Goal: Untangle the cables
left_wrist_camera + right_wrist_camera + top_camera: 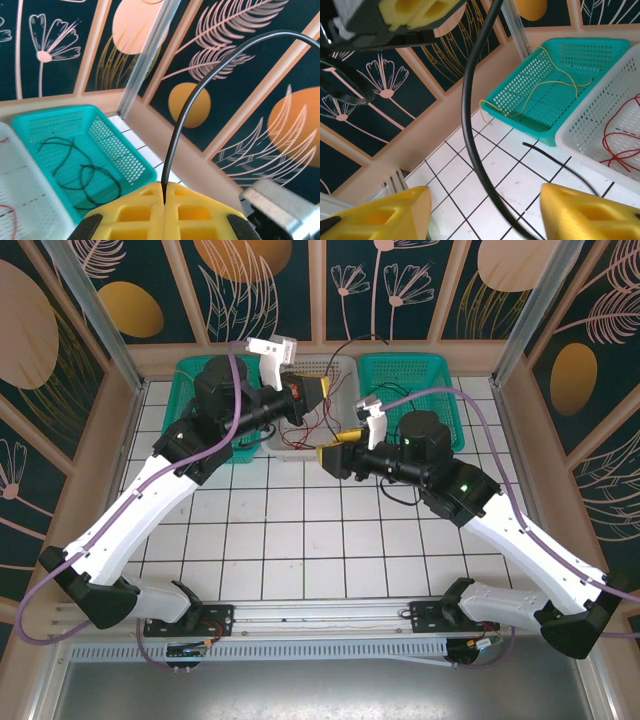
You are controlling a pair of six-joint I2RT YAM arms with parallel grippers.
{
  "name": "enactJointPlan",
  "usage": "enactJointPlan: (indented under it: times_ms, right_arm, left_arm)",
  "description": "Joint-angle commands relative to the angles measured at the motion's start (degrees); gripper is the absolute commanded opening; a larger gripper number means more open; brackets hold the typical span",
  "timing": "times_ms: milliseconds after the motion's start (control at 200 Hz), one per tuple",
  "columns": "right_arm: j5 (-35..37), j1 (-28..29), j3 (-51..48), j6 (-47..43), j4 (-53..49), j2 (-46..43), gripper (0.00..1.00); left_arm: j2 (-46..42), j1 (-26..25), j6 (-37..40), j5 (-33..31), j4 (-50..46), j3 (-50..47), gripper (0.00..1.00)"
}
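Observation:
My left gripper (164, 192) is shut on a black cable (172, 145), which rises from between the yellow fingers and arcs off to the upper right. From above, that gripper (320, 388) hangs over the white basket (345, 368). My right gripper (485, 215) is open, and the same black cable (469, 125) runs down between its two yellow fingers without touching either. It sits just in front of the white basket (335, 453). Red cables (620, 135) lie in the white basket, a yellow cable (555, 85) in one teal basket, and another black cable (75, 170) in the other.
Teal baskets stand left (190, 375) and right (410, 375) of the white basket against the back wall. A loose black cable end (555, 160) hangs in the air by the white basket. Open tiles (300, 530) stretch between the arms.

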Motion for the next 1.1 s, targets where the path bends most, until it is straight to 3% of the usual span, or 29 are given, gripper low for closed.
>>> enactJointPlan:
  times_ms: [0, 140, 340, 400, 561, 581, 591, 771, 941, 986, 1096]
  right_arm:
    - [-0.49, 0.71, 1.38, -0.48, 1.06, 0.06, 0.5]
    - [2.76, 0.72, 2.26, -0.77, 0.94, -0.11, 0.38]
    - [12.6, 0.63, 4.63, -1.37, -0.99, 0.39, 0.02]
    - [15.82, -0.03, 5.98, -1.41, -1.23, 0.97, 0.0]
    - [15.25, -8.6, 12.1, 0.07, -2.09, 4.74, 0.0]
    - [15.01, -10.0, 12.95, 0.03, -2.32, 5.42, 0.0]
    - [14.75, -10.53, 13.44, -0.01, -2.41, 5.77, 0.0]
    - [7.89, -25.24, 24.25, -1.32, -6.85, 18.01, 0.0]
    - [11.22, -32.2, 33.82, -5.55, -11.95, 33.72, 0.0]
    - [12.16, -33.23, 34.25, -5.83, -12.08, 36.8, 0.1]
    - [14.55, -35.48, 33.77, -4.58, -13.9, 41.97, 0.53]
  left_arm:
    - [-1.52, 0.48, -8.89, 3.78, 12.15, -4.08, 0.0]
    - [-1.93, 0.51, -14.39, 2.78, 19.09, -8.72, 0.0]
    - [0.51, 0.71, -17.62, 1.26, 21.84, -8.34, 0.0]
    - [1.3, 0.96, -16.31, -1.41, 20.12, -7.38, 0.0]
    - [0.84, 1.23, -11.32, -14.47, 15.53, -7.04, 0.78]
    - [0.48, 1.28, -10.26, -16.67, 14.92, -7.23, 0.95]
    - [0.25, 1.26, -9.79, -17.74, 14.73, -7.34, 0.98]
    - [-5.72, 1.33, -2.66, -36.87, 9.72, -11.87, 0.99]
    - [-13.02, 1.41, 0.93, -43.02, 7.42, -20.23, 0.99]
    - [-14.55, 1.49, 0.96, -44.67, 6.42, -22.45, 0.99]
    - [-18.0, 1.58, -0.22, -49.91, 4.13, -28.05, 0.99]
